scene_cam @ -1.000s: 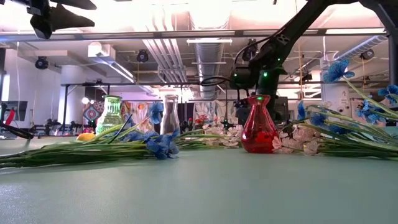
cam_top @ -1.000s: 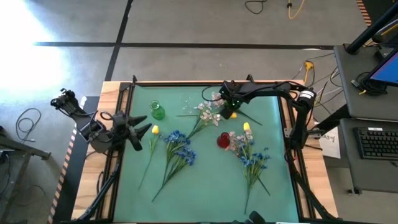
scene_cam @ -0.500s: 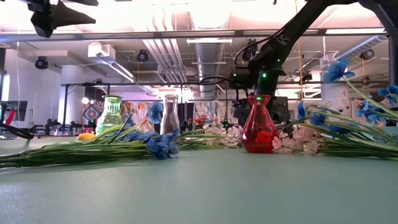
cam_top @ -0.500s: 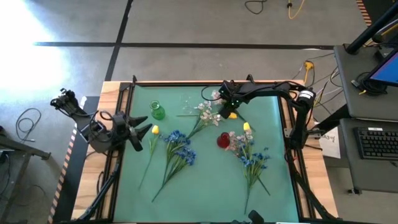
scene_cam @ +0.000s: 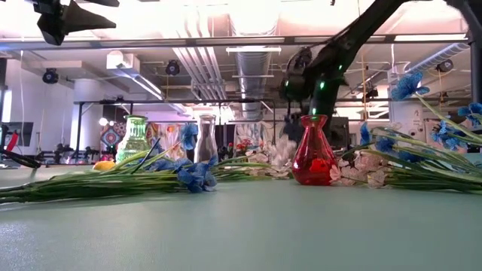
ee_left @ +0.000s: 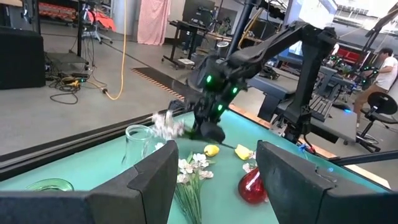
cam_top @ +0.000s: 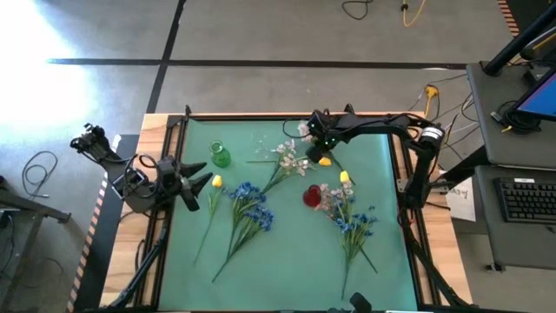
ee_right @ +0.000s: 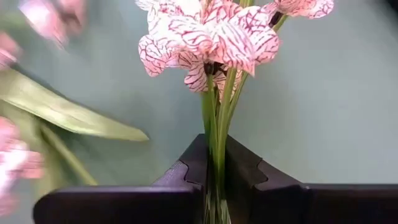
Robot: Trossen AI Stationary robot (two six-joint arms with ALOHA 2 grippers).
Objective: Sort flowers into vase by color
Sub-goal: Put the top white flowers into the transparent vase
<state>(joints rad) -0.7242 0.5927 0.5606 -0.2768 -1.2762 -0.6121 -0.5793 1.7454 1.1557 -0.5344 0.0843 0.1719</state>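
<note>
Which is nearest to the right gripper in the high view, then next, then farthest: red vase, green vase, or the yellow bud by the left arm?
From the right gripper, shut on a pink-white spray:
1. Red vase, mat centre.
2. Green vase, left of it.
3. Yellow bud, beside the left arm.

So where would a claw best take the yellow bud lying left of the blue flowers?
On the bare green stalk below the yellow bud, coming from straight above with fingers across it. The stem lies flat, running toward the near-left, and the blue flowers crowd its right side, so the free left claw, right beside the bud, seems best placed.
</note>
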